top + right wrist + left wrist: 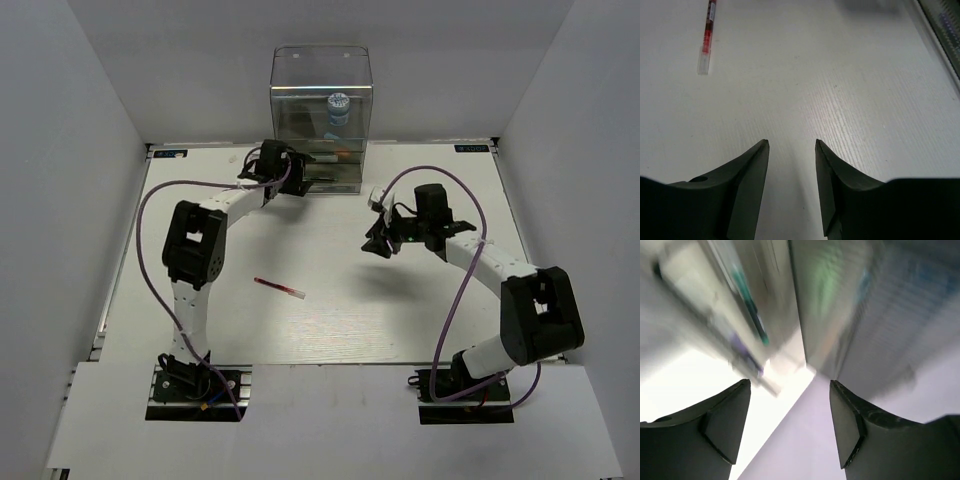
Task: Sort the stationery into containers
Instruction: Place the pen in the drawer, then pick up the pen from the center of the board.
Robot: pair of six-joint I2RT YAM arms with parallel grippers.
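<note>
The clear plastic cabinet [320, 118] stands at the table's far edge, with a blue-white roll [338, 104] on an upper level and pens on the lower levels. My left gripper [297, 172] is open and empty at the cabinet's lower left front; in its blurred wrist view the gripper [790, 385] faces the cabinet [860, 315], with a green-tipped pen [752, 310] showing inside it. A red pen [279, 288] lies on the table in front of the left arm; it also shows in the right wrist view [706, 35]. My right gripper [378, 243] is open and empty above bare table [840, 90].
White walls enclose the table on three sides. The cabinet's base edge [940, 35] shows at the right wrist view's upper right. Purple cables [150, 200] loop beside both arms.
</note>
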